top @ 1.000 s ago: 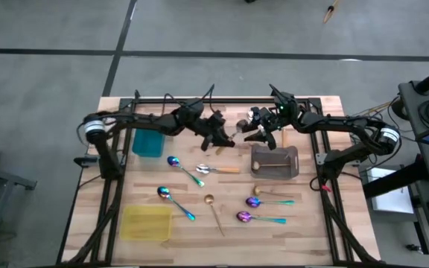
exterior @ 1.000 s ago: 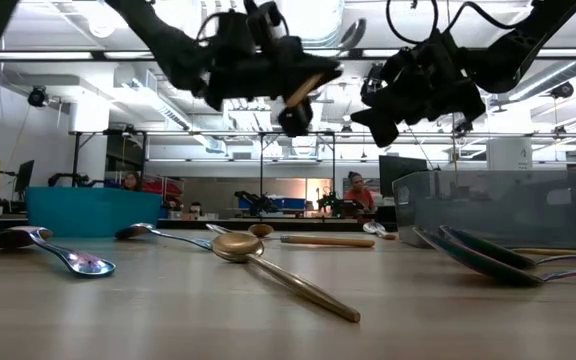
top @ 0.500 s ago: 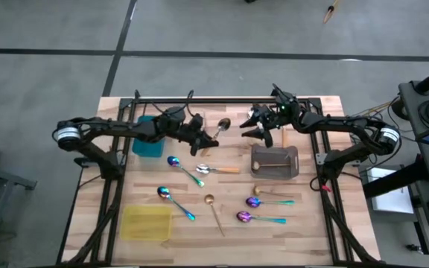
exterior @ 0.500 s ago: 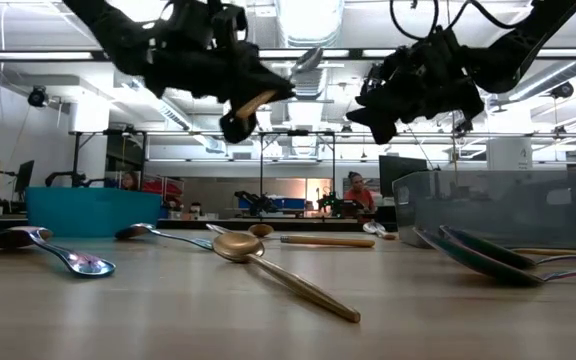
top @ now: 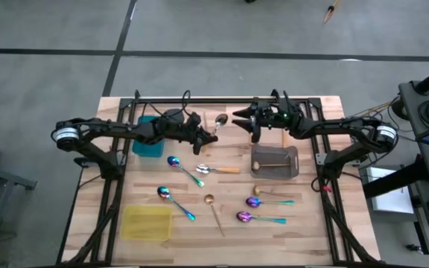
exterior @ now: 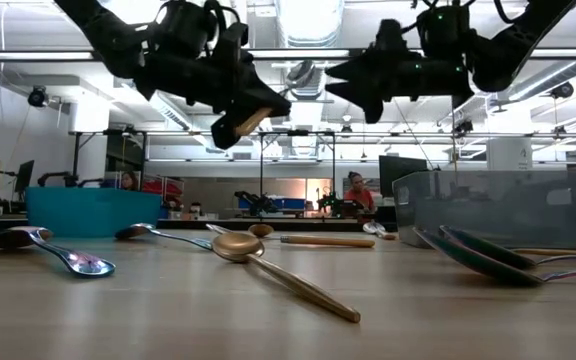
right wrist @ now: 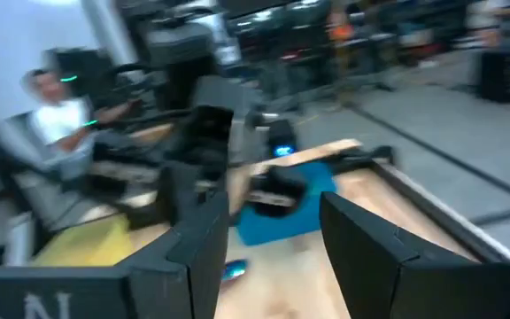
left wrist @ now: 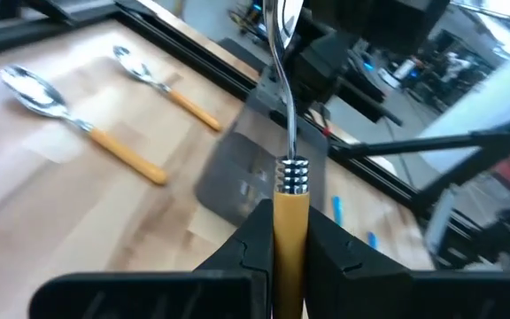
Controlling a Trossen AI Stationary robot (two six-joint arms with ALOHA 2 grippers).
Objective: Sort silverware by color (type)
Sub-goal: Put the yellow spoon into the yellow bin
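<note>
The step in hand is a mid-air transfer of one spoon above the rear of the pale wooden slatted surface (top: 304, 231). At the front left, the flat yellow tray (top: 146, 222) appears to hold nothing. Behind it, the deep teal tray (top: 148, 144) lies partly under the left arm; its contents cannot be told. The left gripper (top: 203, 138) hangs above the surface just beside that tray, its jaws closed on the orange handle of a silver-bowled spoon (left wrist: 289, 190), whose bowl points toward the right arm. On the surface between the trays lie two iridescent blue-purple spoons with teal handles (top: 185, 170), one silver spoon with an orange handle (top: 218, 170) and one thin gold spoon (top: 214, 213). The right gripper (top: 243, 119) is raised near the held spoon's bowl, facing it, with its jaws apart and nothing between them. Below it stands the translucent grey tray (top: 275, 161), which holds at least one thin gold spoon. In front of that tray lie three further spoons (top: 265, 201), two of them iridescent with teal handles. The next move probably requires the right jaws to close on the offered spoon before the left jaws release it; the spoon then belongs in a tray for its own type.
</note>
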